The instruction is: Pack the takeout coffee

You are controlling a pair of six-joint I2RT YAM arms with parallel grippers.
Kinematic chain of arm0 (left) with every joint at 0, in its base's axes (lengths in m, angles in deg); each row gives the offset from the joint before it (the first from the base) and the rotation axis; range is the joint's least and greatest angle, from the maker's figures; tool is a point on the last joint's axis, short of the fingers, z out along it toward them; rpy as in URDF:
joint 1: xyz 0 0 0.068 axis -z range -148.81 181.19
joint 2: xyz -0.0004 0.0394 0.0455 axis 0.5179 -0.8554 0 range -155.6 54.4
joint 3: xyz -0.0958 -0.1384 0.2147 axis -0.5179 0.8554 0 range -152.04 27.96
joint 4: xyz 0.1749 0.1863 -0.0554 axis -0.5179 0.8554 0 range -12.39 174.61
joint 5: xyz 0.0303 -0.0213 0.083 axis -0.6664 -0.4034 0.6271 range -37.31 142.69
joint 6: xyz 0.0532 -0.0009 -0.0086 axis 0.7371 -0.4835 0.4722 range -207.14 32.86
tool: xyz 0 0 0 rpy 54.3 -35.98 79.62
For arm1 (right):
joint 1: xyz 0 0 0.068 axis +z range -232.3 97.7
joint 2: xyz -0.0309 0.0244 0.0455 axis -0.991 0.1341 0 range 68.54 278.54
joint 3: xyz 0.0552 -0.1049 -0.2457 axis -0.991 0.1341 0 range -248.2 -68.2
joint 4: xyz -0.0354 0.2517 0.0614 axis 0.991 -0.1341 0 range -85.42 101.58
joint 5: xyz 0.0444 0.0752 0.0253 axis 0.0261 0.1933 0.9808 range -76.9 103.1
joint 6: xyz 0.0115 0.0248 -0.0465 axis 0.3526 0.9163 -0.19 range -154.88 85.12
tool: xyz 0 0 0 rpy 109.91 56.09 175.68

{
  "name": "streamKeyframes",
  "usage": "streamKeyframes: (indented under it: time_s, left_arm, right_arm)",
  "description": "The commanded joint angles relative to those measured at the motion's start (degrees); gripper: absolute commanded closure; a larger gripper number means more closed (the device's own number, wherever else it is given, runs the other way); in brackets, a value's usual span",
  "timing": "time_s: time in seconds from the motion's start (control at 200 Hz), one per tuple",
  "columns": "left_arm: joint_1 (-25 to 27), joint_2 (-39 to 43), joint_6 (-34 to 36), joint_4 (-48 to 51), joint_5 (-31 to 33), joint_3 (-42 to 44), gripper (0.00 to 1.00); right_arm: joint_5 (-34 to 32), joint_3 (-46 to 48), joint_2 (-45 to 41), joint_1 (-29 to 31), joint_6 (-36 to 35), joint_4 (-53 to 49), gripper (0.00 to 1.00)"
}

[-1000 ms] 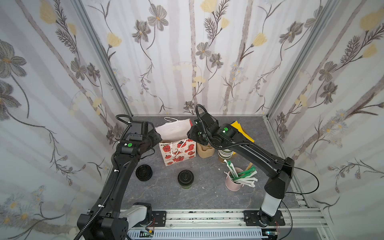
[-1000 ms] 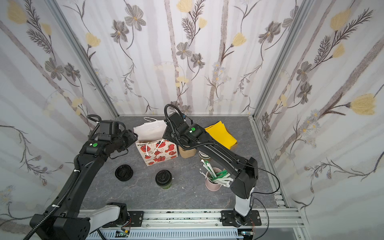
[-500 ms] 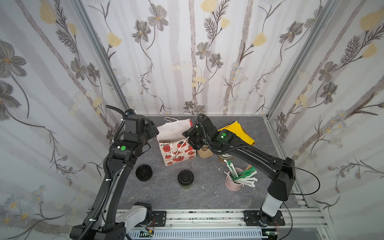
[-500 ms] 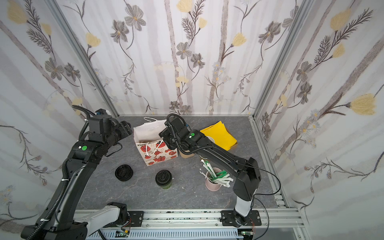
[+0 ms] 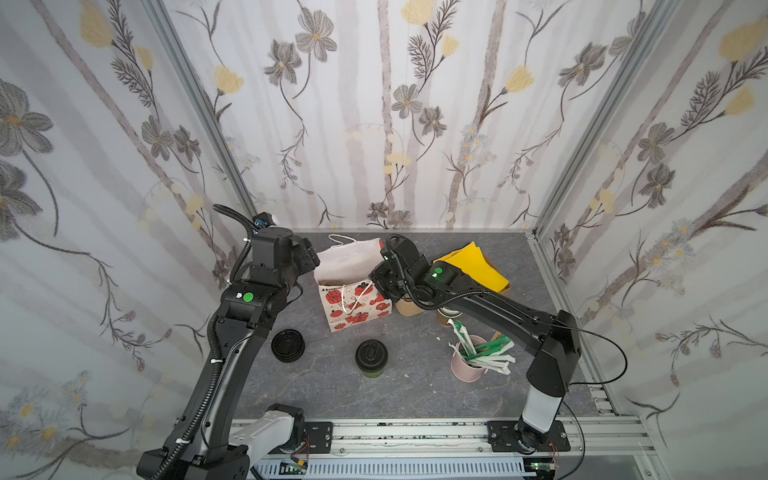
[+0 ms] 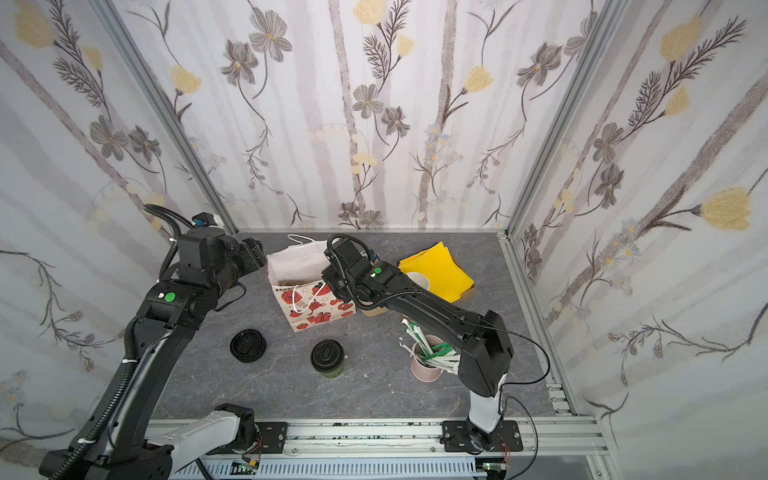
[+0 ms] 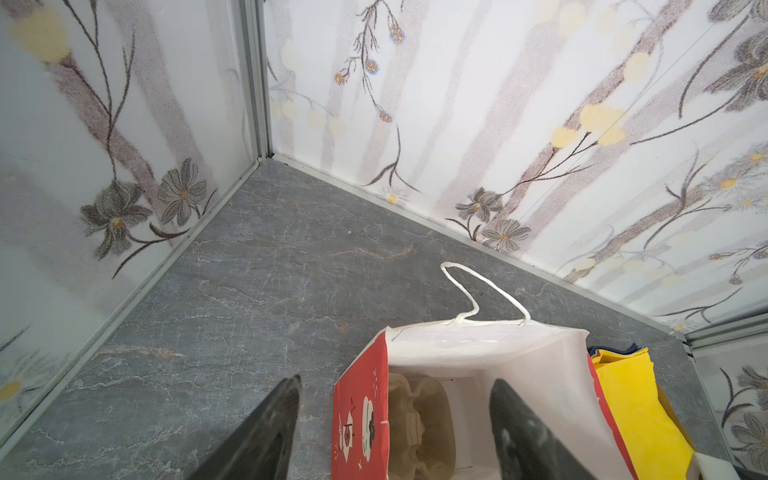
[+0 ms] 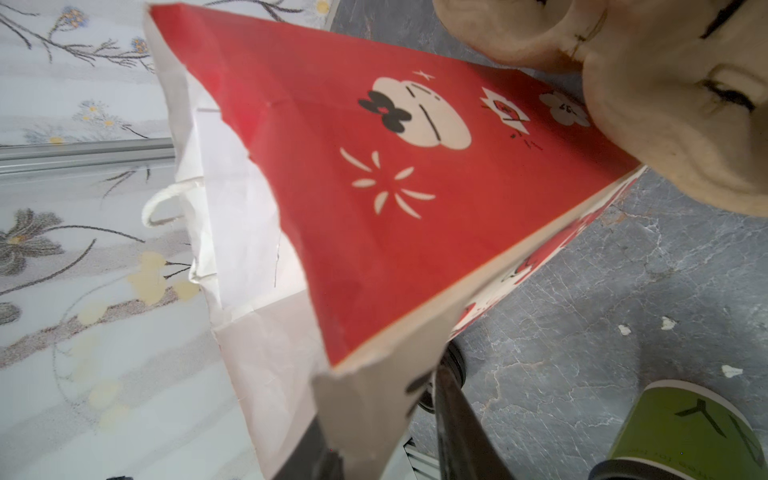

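The takeout coffee (image 5: 371,358) stands upright on the grey surface (image 5: 415,386), black lid on, near the middle of the front edge. It is in front of the paper bag (image 5: 353,297) and clear of it, and neither arm touches it. The right wrist view catches its green side (image 8: 685,432) low in one corner.

The bag stands open toward the back edge. A pulp cup carrier (image 7: 419,415) sits inside.

The left gripper (image 7: 395,380) has its claw open above and to the left of the bag, neither finger (image 7: 270,428) inside the mouth, gripping nothing.

The right gripper (image 8: 380,399) is at the bag's right front corner with the paper edge between its fingers. From this angle I cannot tell whether they are pinching it or just straddling it.

A stack of black lids (image 5: 287,345) lies left of the coffee. A pink cup of straws (image 5: 467,368) stands to its right, and yellow sheets (image 5: 473,266) lie near the back right corner
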State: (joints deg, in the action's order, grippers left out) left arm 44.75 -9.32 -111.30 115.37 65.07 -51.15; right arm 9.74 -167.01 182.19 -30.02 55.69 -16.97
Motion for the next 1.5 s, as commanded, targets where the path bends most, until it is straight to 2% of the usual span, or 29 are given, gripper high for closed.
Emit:
streamKeyframes:
  time_s: [0.0,0.14,0.38,0.485,0.645,0.824,0.994,1.209,1.279,1.389,1.499]
  left_arm:
    - [0.0,-0.1,1.1,-2.0,1.4,-0.2,0.27]
    - [0.2,-0.1,0.9,-2.8,1.3,0.6,0.27]
    - [0.3,0.4,2.6,-3.3,1.8,0.9,0.27]
    - [0.3,0.6,4.4,-3.3,1.7,0.5,0.26]
    - [0.2,-2.3,10.1,-3.3,-4.3,-0.1,0.23]
    - [0.1,-3.8,14.1,-3.3,-5.6,-2.1,0.19]
    - [-1.7,-2.0,17.2,-2.5,-5.6,-0.9,0.13]
    - [-5.7,-3.0,17.3,6.9,-5.9,-1.8,0.11]
    - [-6.9,-4.0,17.8,10.3,-7.7,-2.2,0.11]
    - [-7.0,-3.8,17.0,15.2,-7.8,-3.2,0.09]
    - [-8.0,-3.5,16.5,17.5,-11.6,-3.0,0.08]
  right_arm:
    - [-2.3,-0.5,0.1,0.3,-0.8,-0.1,0.74]
    - [-3.5,-1.3,-0.2,0.6,-3.2,-0.7,0.86]
    - [-4.3,-1.7,-0.8,0.6,-8.6,-0.6,0.94]
    - [-3.7,-2.3,-0.8,0.5,-14.1,2.3,1.00]
    - [2.5,-2.3,-0.8,-0.7,-22.7,9.2,1.00]
    - [12.9,-2.5,1.0,-2.8,-30.9,17.0,1.00]
    - [18.9,-4.3,2.6,-4.1,-40.6,18.8,1.00]
    - [27.4,-5.9,5.0,-7.5,-42.1,16.6,1.00]
    - [29.5,-7.3,6.2,-8.0,-42.7,14.7,1.00]
    - [31.7,-9.5,7.8,-8.8,-43.9,11.8,1.00]
    - [33.8,-10.8,8.6,-9.5,-44.6,10.1,1.00]
